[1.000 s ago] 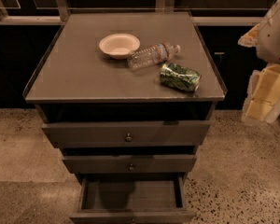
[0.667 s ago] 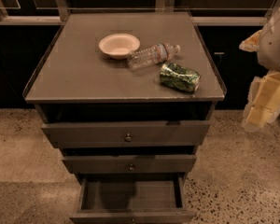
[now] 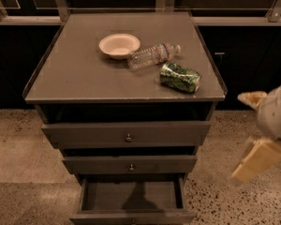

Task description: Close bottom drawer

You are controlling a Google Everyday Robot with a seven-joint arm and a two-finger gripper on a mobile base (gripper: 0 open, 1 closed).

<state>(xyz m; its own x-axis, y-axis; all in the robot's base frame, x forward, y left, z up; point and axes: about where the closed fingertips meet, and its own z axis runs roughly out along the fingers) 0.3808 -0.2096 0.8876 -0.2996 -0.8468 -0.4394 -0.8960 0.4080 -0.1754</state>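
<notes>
Gripper (image 3: 243, 135) spread, empty, right of pulled-out bottom drawer (image 3: 131, 198); bowl (image 3: 119, 45), bottle (image 3: 152, 56), can (image 3: 180, 77) atop cabinet (image 3: 75, 74).

The bench (image 3: 79, 74) is a dull grey-brown all over. Near its middle sits a creamy white bowl (image 3: 119, 45). Beside it lies a see-through bottle (image 3: 152, 56). Toward the front right corner is a green can (image 3: 180, 77) with dark and shiny patches. The bottom drawer (image 3: 131, 216) is dark grey-brown, darker inside. The floor (image 3: 18, 139) is tan with little dark speckles. The gripper (image 3: 241, 136), off past the right edge, is pale cream-yellow and white.
</notes>
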